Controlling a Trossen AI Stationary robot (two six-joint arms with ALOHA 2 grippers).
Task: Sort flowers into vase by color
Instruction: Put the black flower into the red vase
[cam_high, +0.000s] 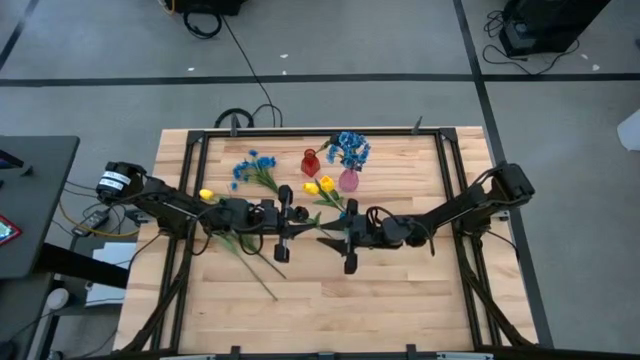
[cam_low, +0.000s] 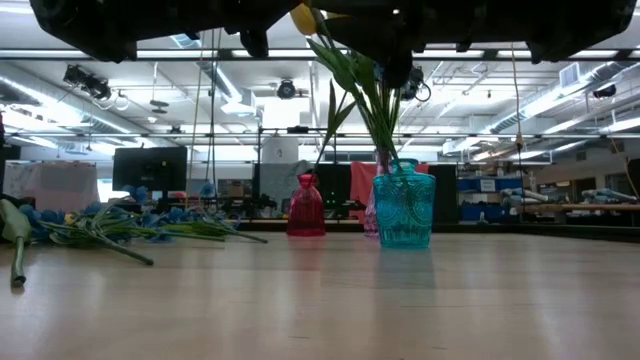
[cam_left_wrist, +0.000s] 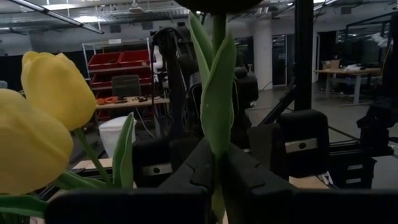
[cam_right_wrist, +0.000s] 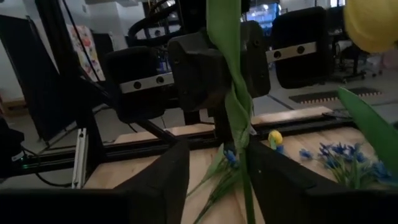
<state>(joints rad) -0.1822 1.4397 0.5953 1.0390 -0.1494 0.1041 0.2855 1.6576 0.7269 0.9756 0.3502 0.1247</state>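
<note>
Dark fingers (cam_left_wrist: 249, 180) of the left gripper (cam_left_wrist: 217, 152) fill the bottom of its wrist view, pressed together on a green flower stem (cam_left_wrist: 214, 106) with a long leaf. The stem stands upright from the grip. Its head runs off the top of the picture as a dark shape, so I cannot tell its colour for sure.

Facing it from the right, the right gripper (cam_right_wrist: 214, 168) has its 2 fingers spread, with the same stem passing between them. Whether either finger touches the stem I cannot tell. Seen from above, both grippers meet at the middle of the wooden table (cam_high: 400, 300), raised over the boards.

Just beyond the meeting point, 2 yellow tulips (cam_high: 318, 186) rise on leafy stems beside a pink vase (cam_high: 348, 180). A red vase (cam_high: 310, 162) stands to its left. A teal vase (cam_low: 404, 210) is close by, and blue blossoms (cam_high: 350, 150) show at the far side of the group.

To the left, more flowers lie flat on the table: a blue spray (cam_high: 255, 165) toward the far edge, a yellow bud (cam_high: 206, 194) by the left arm, and long green stems (cam_high: 255, 265) trailing toward the near edge.
</note>
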